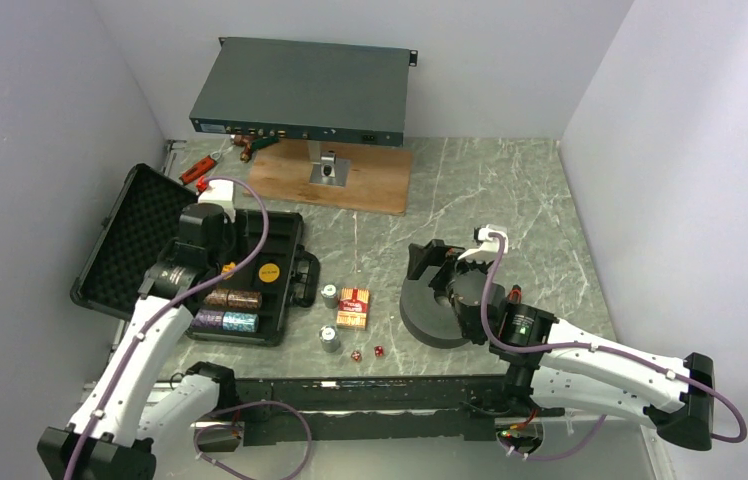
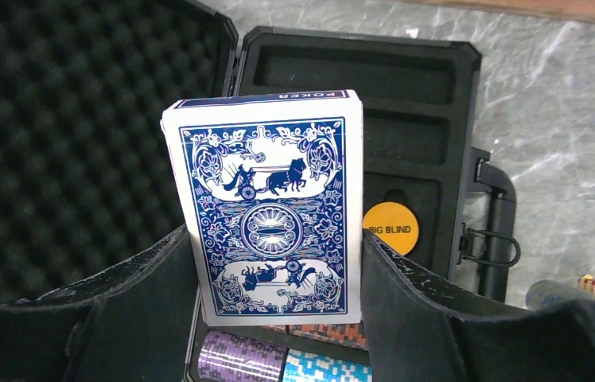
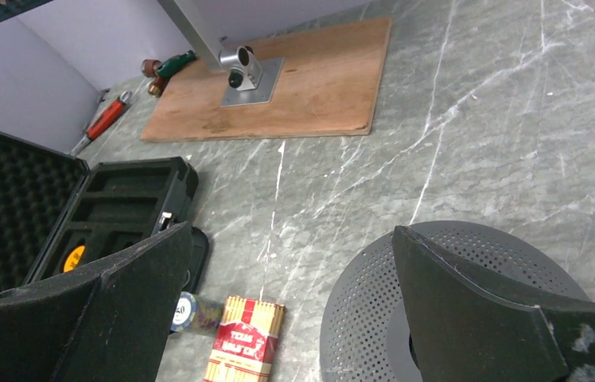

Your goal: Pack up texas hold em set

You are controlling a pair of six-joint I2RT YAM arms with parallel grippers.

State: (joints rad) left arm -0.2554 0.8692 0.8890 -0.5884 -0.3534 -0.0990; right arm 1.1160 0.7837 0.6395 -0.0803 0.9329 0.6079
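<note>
The black briefcase [image 1: 285, 225] lies open at the left, its foam-lined lid [image 1: 135, 240] laid back. Its tray holds brown [image 1: 232, 298], purple [image 1: 208, 320] and blue [image 1: 240, 322] chip stacks and the yellow disc [image 2: 390, 228]. My left gripper [image 2: 277, 233] hovers over the tray, shut on a blue-backed card deck [image 2: 266, 159] held upright. On the table lie a red card deck box [image 1: 353, 308], two loose chip stacks [image 1: 329, 295] [image 1: 330, 339] and two red dice [image 1: 357, 355]. My right gripper [image 3: 291, 229] stands open and holds nothing, to the right of the red box.
A dark grey perforated ring [image 3: 453, 270] sits under my right gripper. At the back, a flat grey rack-mount box [image 1: 300, 95] stands on a post fixed to a wooden board [image 1: 350, 175]. Hand tools [image 1: 200, 168] lie at the back left.
</note>
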